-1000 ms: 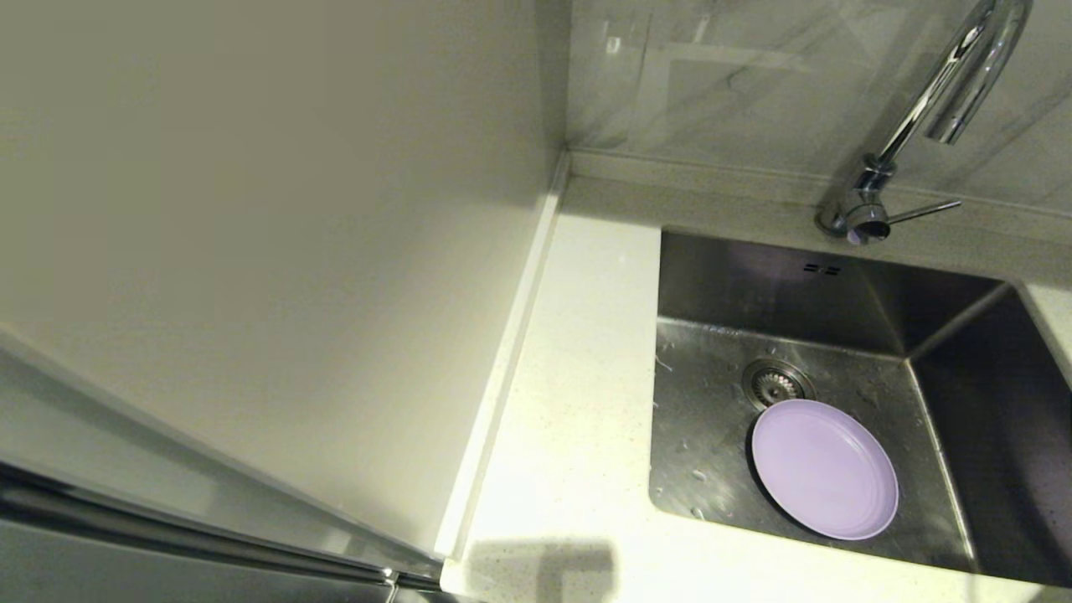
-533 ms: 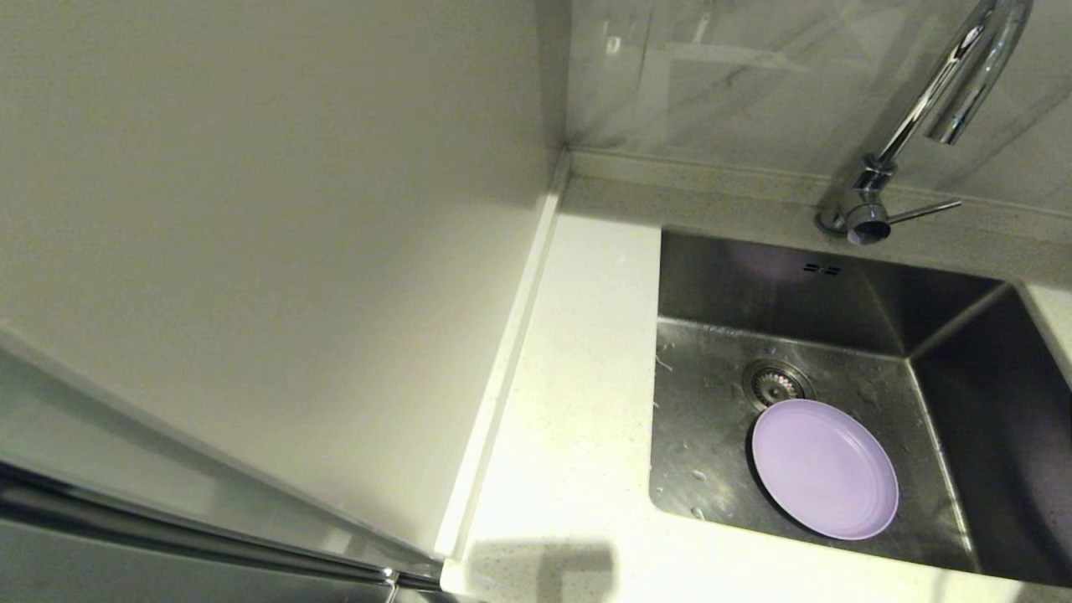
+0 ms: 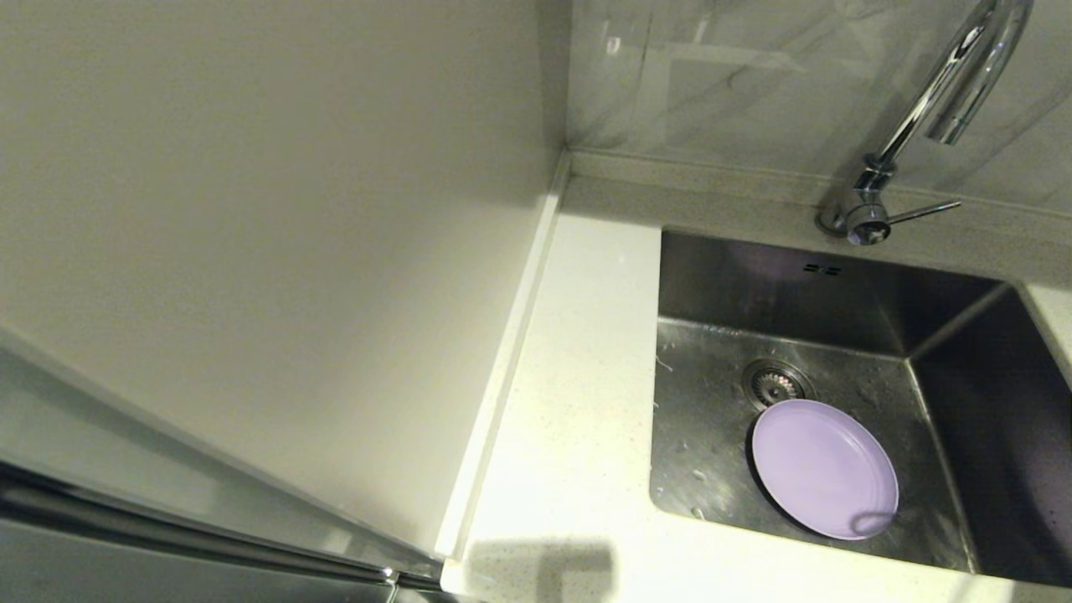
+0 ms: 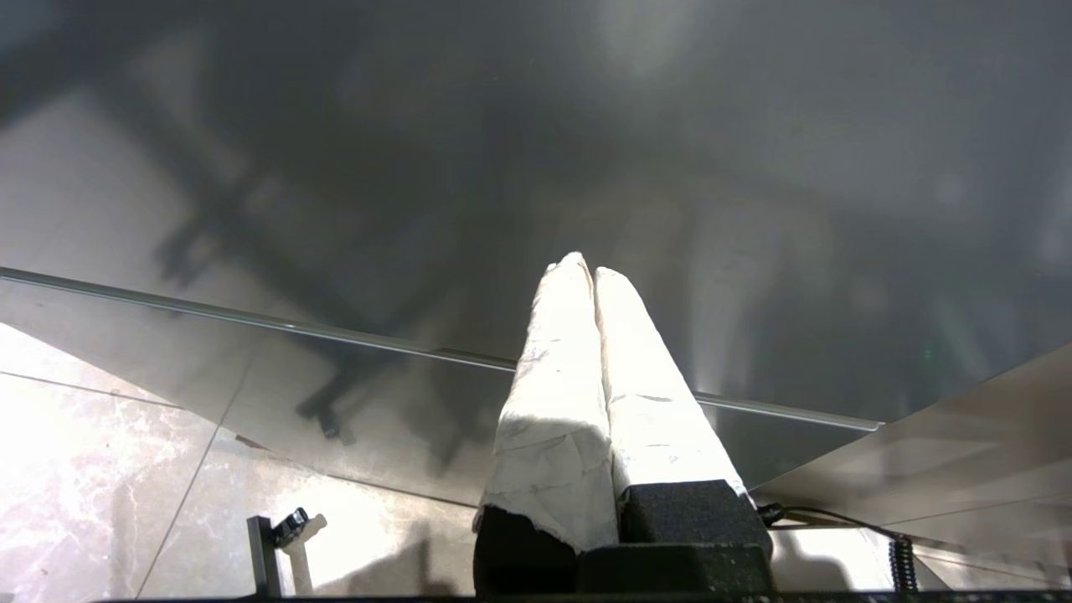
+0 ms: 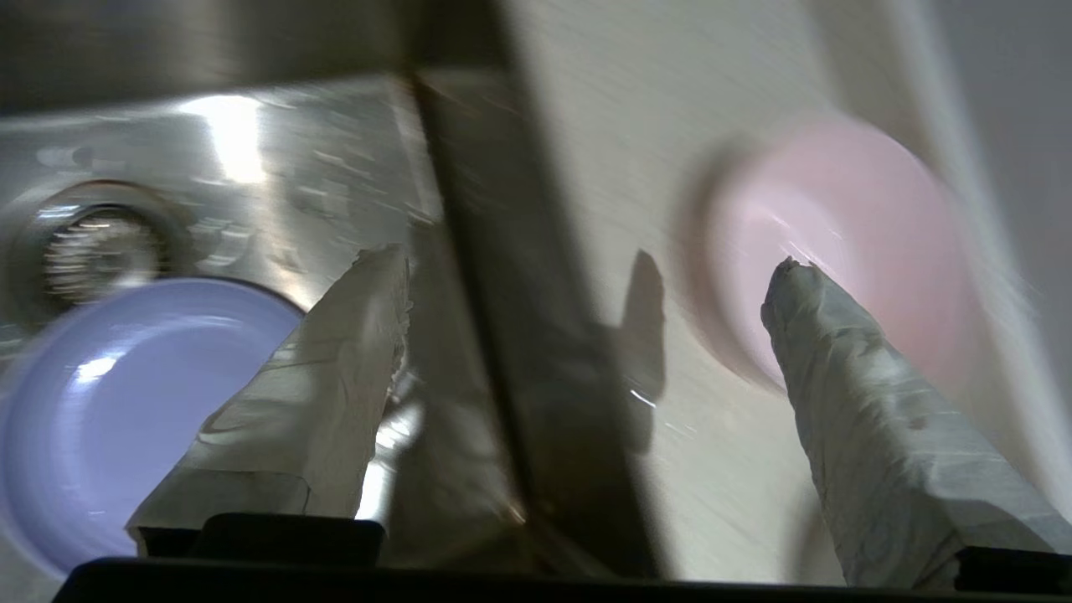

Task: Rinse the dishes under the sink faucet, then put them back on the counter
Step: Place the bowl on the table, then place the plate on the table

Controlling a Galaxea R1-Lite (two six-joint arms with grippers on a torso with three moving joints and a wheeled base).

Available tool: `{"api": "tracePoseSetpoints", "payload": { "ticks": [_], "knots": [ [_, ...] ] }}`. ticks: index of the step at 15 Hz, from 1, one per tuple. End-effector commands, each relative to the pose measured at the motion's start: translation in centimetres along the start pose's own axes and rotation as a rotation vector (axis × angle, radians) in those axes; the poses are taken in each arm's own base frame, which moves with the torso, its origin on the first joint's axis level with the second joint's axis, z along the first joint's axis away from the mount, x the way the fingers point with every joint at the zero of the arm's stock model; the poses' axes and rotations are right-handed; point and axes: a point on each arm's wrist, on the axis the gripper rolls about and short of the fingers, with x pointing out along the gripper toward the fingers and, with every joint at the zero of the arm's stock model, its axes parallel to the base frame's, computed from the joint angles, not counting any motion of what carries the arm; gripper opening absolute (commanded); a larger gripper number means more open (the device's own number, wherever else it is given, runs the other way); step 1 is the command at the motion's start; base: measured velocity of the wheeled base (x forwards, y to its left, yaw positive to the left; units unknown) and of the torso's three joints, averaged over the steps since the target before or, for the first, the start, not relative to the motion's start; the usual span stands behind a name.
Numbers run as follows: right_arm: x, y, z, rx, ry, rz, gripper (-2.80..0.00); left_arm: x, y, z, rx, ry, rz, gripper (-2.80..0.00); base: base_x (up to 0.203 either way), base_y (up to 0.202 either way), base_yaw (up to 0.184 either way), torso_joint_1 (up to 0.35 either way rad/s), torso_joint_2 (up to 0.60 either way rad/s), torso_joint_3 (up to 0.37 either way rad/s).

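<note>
The lilac plate [image 3: 825, 469] lies flat on the floor of the steel sink [image 3: 754, 285], just in front of the drain strainer [image 3: 775, 383]. Neither gripper shows in the head view. In the right wrist view my right gripper [image 5: 578, 272] is open and empty. It hovers over the sink's right rim, with the lilac plate [image 5: 100, 419] to one side and the pale pink bowl [image 5: 846, 209] on the white counter [image 5: 636, 151] to the other. My left gripper [image 4: 586, 270] is shut on nothing, parked low, facing a steel cabinet front. The blue-green bowl is out of view.
The chrome faucet [image 3: 930, 100] arches over the sink's back right, and its thin lever [image 3: 921, 211] points right. White counter [image 3: 578, 402] runs left of the sink to a raised strip and a cream wall panel [image 3: 251, 209]. Water drops dot the sink floor.
A small dark shadow has appeared on the plate's near right rim in the head view. The plate, the faucet and its lever have not moved.
</note>
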Motion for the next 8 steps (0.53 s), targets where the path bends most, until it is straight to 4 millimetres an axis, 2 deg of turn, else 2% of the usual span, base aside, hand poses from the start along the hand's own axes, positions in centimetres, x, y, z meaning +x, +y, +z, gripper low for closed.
{"api": "tracePoseSetpoints", "payload": {
  "ticks": [1,5,8],
  "knots": [
    [1.3,3.1,-1.1,-0.050,0.022,0.118,0.00,0.0,0.0,-0.1,0.000,0.003,0.000,-2.80,0.000,0.000,0.000,0.000,0.00,0.000],
    [4.2,7.7,-4.0,-0.128,0.166,0.322,0.00,0.0,0.0,-0.1,0.000,0.002,0.000,-2.80,0.000,0.000,0.000,0.000,0.00,0.000],
    [6.1,9.1,-6.3,-0.145,0.274,0.472,0.00,0.0,0.0,-0.1,0.000,0.003,0.000,-2.80,0.000,0.000,0.000,0.000,0.00,0.000]
  ]
}}
